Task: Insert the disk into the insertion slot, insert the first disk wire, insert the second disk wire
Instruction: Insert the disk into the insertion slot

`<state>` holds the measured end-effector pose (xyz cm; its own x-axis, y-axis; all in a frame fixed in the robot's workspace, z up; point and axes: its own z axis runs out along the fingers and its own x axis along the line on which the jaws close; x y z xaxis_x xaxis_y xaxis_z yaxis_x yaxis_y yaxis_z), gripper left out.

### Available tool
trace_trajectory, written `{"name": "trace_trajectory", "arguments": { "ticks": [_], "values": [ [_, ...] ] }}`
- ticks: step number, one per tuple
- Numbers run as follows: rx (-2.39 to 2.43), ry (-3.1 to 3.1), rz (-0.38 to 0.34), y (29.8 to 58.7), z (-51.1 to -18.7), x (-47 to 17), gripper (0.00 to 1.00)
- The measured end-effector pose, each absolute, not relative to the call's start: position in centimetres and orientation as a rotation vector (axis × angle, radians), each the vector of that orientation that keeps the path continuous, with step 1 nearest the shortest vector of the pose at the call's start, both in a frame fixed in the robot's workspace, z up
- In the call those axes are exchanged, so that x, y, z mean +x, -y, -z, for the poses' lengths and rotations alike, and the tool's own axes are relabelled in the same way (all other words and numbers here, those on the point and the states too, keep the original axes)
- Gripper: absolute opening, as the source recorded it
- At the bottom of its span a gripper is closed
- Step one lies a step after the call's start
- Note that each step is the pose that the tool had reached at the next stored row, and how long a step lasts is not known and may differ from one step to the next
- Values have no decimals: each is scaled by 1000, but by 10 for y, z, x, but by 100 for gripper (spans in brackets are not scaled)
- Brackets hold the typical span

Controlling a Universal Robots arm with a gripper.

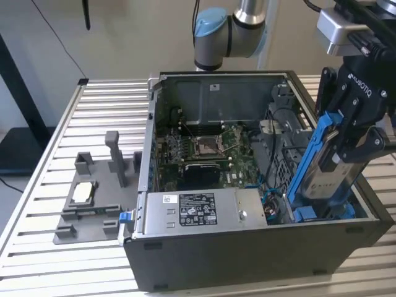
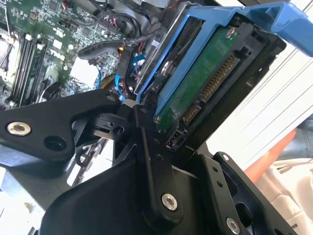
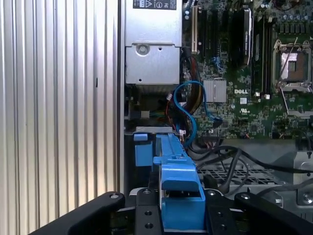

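Note:
My gripper (image 1: 344, 141) is shut on the disk (image 1: 320, 174), a silver drive in a blue carrier frame. The disk stands steeply tilted at the case's front corner on the exterior view's right. Its lower end sits in the insertion slot (image 1: 322, 213), marked by blue tabs, and its upper end sticks out above the case wall. The second wrist view shows the disk's green circuit board and connector row (image 2: 208, 83) between my black fingers (image 2: 73, 117). In the first wrist view the blue carrier (image 3: 175, 171) runs from my gripper (image 3: 178, 208) down into the bay. A loose blue wire (image 3: 188, 105) loops beside it.
The open computer case (image 1: 247, 253) lies on a slatted metal table (image 1: 55, 266). Inside it are a labelled silver power-supply box (image 1: 198, 210) and the motherboard with its CPU socket (image 1: 207, 145). A grey fixture (image 1: 93, 198) stands on the exterior view's left. Black cables (image 3: 230, 156) cross near the bay.

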<state>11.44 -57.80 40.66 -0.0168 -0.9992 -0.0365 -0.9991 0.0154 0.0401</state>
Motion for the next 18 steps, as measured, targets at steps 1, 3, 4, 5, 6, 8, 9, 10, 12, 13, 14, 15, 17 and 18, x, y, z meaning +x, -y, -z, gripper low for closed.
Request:
{"name": "trace_trajectory", "arguments": {
  "ticks": [1,3,4,5,6,8,9,10,12,13,14,15,17,18],
  "values": [
    [2202,2237,85,578,-405,114,33],
    [2203,2236,85,578,-401,114,33],
    [2204,2235,85,578,-400,114,33],
    [2204,2235,85,578,-398,114,33],
    [2204,2235,85,578,-396,114,33],
    [2204,2234,85,578,-392,114,33],
    [2205,2234,85,578,-391,114,33],
    [2205,2234,85,578,-389,114,33],
    [2205,2234,85,578,-385,114,33],
    [2205,2234,85,578,-383,114,33],
    [2205,2234,85,578,-382,114,33],
    [2205,2234,85,578,-381,114,33],
    [2205,2234,85,578,-381,114,33],
    [2205,2234,85,578,-381,114,33]
  ]
}}
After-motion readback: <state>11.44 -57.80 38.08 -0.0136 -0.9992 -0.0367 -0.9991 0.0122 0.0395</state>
